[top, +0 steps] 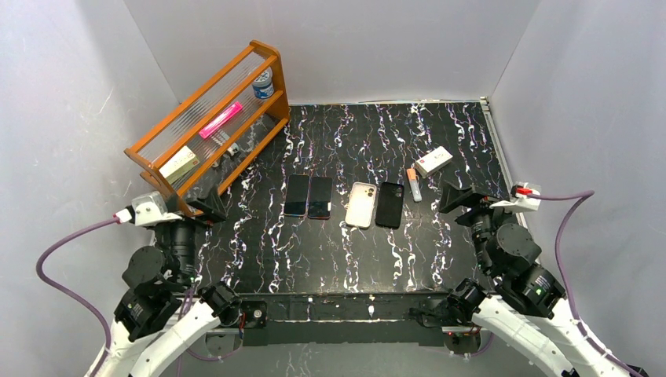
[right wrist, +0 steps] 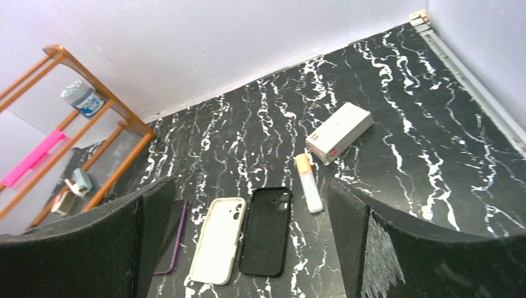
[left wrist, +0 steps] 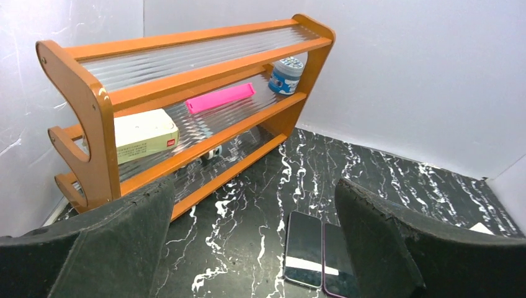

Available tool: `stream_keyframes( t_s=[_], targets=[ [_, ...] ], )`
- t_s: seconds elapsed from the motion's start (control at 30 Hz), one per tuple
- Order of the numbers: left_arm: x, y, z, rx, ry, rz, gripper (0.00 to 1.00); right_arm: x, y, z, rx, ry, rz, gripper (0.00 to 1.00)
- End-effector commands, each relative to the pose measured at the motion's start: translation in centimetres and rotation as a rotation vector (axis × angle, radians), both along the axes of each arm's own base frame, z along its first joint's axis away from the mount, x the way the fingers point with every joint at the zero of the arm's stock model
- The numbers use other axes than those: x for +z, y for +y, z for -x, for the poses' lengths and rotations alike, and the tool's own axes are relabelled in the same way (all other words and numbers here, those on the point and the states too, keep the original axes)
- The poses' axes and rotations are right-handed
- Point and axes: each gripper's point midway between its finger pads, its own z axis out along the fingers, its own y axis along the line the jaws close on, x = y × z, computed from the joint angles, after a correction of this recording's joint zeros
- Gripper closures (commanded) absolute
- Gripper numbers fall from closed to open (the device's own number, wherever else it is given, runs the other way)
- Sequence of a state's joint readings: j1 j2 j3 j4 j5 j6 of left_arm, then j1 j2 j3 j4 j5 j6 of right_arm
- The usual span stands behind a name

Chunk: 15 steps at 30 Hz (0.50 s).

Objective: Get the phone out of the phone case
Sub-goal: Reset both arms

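Cream phone case [top: 361, 205] and black phone case [top: 389, 204] lie together on the worktop [top: 330, 259], near the wide-open, empty right claw [top: 461, 198]; left claw [top: 206, 206] gapes too.

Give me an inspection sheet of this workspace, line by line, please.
Surface: black marbled table, no spills seen.
Job's things: dark phone and purple-rimmed phone screen up, side by side; cream case and black case open side up, empty.
Clutter: orange-capped marker, white box, wooden shelf holding small items.
Grippers: left gripper and right gripper open, holding nothing.
Cables: left cable and right cable, purple, looping beside the arms.
Surroundings: grey walls on three sides.
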<state>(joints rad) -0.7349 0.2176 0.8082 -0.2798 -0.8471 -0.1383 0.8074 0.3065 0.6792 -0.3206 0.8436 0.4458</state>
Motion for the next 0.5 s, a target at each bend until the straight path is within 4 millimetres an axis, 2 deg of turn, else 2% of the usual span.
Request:
stream_keyframes(
  t_s=[0.0,0.3,0.47],
  targets=[
    [-0.6,0.7,-0.4,0.061,-0.032,0.013,0.02,0.0,-1.8,0.3,-0.063,0.003,0.092,0.01],
    [-1.9,1.3,-0.6,0.119,-0.053,0.042,0.02,-0.7,-2.0,-0.1,-0.095,0.03,0.105,0.01],
    [-2.5,0.9,-1.1,0.12,-0.032,0.02,0.02,-0.1,-2.5,0.2,-0.103,0.013,0.085,0.01]
  ],
)
